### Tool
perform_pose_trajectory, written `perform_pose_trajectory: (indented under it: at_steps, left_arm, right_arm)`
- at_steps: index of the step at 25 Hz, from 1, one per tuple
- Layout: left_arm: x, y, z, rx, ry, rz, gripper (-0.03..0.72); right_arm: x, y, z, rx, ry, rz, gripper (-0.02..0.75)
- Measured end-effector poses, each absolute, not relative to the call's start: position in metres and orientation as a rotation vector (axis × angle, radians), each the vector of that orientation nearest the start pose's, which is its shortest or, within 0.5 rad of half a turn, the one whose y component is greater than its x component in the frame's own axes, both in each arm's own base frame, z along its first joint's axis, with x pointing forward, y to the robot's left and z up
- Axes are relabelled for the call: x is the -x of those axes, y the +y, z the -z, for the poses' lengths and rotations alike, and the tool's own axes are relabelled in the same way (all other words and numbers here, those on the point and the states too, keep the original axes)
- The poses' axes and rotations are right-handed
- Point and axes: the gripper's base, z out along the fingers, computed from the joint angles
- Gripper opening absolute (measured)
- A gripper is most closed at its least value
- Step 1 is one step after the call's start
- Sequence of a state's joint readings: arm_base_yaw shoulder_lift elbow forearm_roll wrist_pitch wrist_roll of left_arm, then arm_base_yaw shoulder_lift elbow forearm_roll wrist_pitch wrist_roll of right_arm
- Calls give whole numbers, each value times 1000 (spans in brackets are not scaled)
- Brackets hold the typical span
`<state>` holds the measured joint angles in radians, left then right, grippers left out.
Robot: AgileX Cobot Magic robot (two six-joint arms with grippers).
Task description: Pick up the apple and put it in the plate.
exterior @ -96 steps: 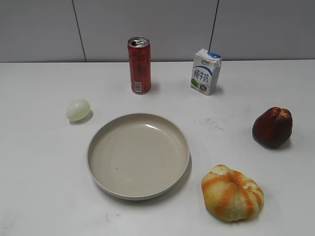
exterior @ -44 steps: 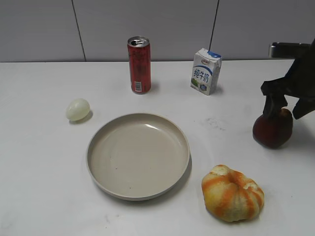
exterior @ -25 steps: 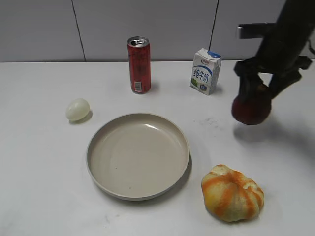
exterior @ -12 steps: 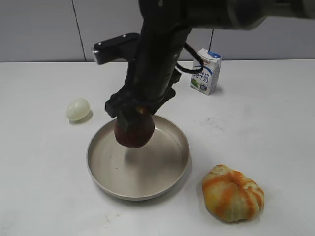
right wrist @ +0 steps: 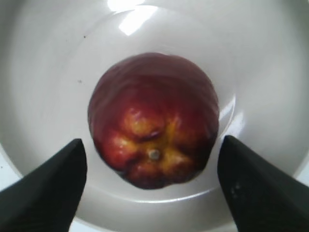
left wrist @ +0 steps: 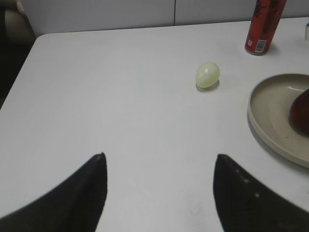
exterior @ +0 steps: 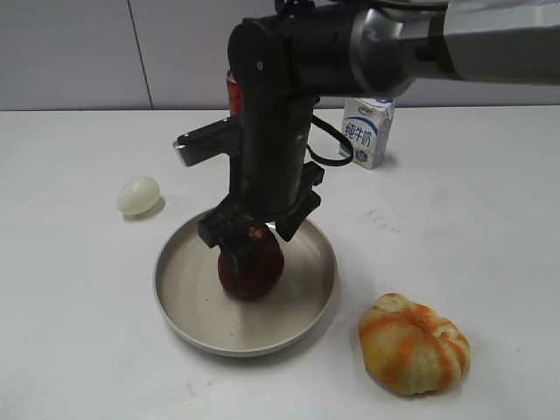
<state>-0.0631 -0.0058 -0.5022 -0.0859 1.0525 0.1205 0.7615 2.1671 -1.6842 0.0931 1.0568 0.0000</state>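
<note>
The dark red apple (exterior: pixel 251 267) stands in the beige plate (exterior: pixel 175 297), near its middle. In the right wrist view the apple (right wrist: pixel 153 116) rests on the plate's floor (right wrist: pixel 48 72) with its yellowish dimpled top facing the camera. My right gripper (exterior: pixel 255 229) hangs just above it, and its jaws (right wrist: pixel 153 145) are open, with a gap between each finger and the fruit. My left gripper (left wrist: pixel 159 166) is open and empty over bare table, and it does not show in the exterior view. The left wrist view catches the plate (left wrist: pixel 270 121) and the apple's edge (left wrist: pixel 301 111) at the right.
A pale egg (exterior: pixel 138 194) lies left of the plate. An orange-and-yellow pumpkin-like fruit (exterior: pixel 413 343) sits at the front right. A milk carton (exterior: pixel 367 127) stands at the back, and a red can (left wrist: pixel 263 24) is mostly hidden behind my right arm.
My right gripper carried the apple from the right side of the table to the plate, lowered it onto the plate's floor and opened its jaws. The apple now rests free.
</note>
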Motion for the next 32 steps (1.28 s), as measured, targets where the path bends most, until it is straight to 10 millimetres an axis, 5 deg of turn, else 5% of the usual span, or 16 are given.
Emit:
perform_pose_trajectory:
  at_steps: [4,7,14,18,22,26,32]
  left_arm:
    - [6,-6,-279,-190,2017,66,524]
    - [6,-6,-279,-190,2017,66,524]
    - [6,-6,-279,-190,2017,66,524]
    - [6,-6,-279,-190,2017,66,524]
    - [6,-6,-279,-190,2017,66,524]
    - [6,-6,-279,-190,2017,66,524]
    - [6,-6,-279,-189,2017,66,524]
  right_arm:
    - [-329,304,-195,1064,2859,-150,670]
    - [-359,286,-224,955,2806,-145,670]
    - [-429,176,-242,553,2840,-83,658]
    - [-445,107,-249,290,2871,-82,633]
    - [-431,54,-270,138,2869,-45,606]
    - [-397,18,-283,38,2897,-12,593]
    - [-312,13,-283,34,2991,-53,592]
